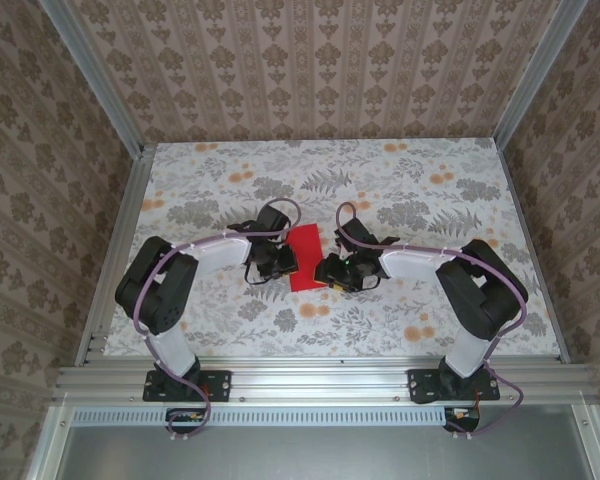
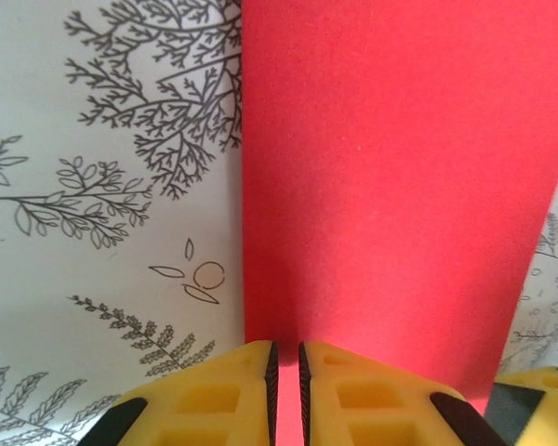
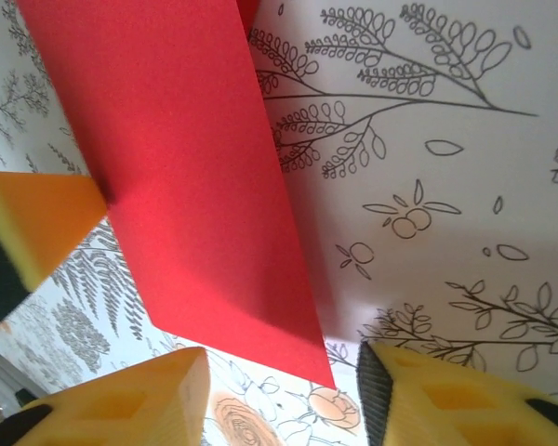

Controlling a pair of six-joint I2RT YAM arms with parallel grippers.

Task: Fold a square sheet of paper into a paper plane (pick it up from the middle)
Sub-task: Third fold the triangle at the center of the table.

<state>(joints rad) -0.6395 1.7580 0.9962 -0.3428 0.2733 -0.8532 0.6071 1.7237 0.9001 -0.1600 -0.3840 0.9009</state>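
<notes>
square sheet of paper [image 2: 400,186]: thin red paper, matt, with a fine grain where I see it close up.
counter [image 1: 400,180]: smooth printed floral covering, little sheen from my seat.
left gripper [image 2: 285,358]: yellow moulded plastic, matt.
frame rails [image 1: 310,378]: bare silvery metal with a dull shine, I'd say.

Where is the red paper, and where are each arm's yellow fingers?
red paper [image 1: 305,245]: top view, its middle.
left fingers [image 2: 214,400]: left wrist view, both yellow pads.
right fingers [image 3: 456,404]: right wrist view, both yellow pads.

Left gripper [image 2: 285,358] and right gripper [image 3: 281,364] flank the paper [image 1: 305,252]; far table [image 1: 380,165] free.
</notes>
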